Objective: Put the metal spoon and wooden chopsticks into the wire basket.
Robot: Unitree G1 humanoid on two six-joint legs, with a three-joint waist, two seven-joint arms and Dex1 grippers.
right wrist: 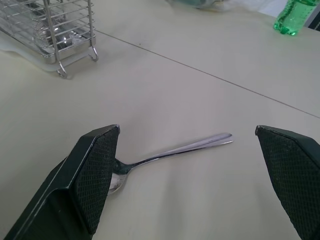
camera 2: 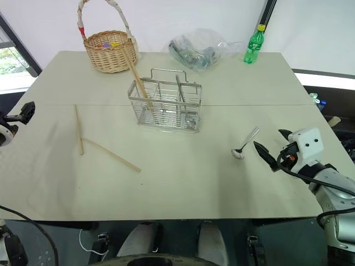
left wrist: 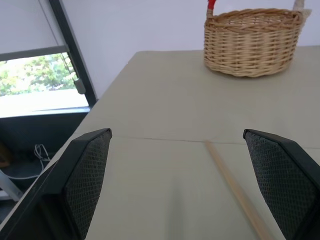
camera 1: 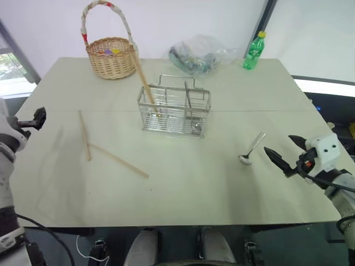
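Observation:
The metal spoon (camera 1: 251,149) lies on the table's right side, bowl toward me. My right gripper (camera 1: 277,143) hovers open just right of it; in the right wrist view the spoon (right wrist: 175,150) lies between and ahead of the spread fingers (right wrist: 95,170). The wire basket (camera 1: 175,111) stands mid-table with two wooden chopsticks (camera 1: 144,80) leaning in it. Two more chopsticks lie on the table to its left, one (camera 1: 84,134) nearly straight away from me, one (camera 1: 118,160) slanted. My left gripper (left wrist: 177,132) is open at the table's left edge, with nothing between its fingers.
A round wicker basket (camera 1: 111,55) with a tall looped handle stands at the back left. A crumpled plastic bag (camera 1: 199,52) and a green bottle (camera 1: 254,51) sit at the back right. The table (camera 1: 183,194) has bare surface in front of the wire basket.

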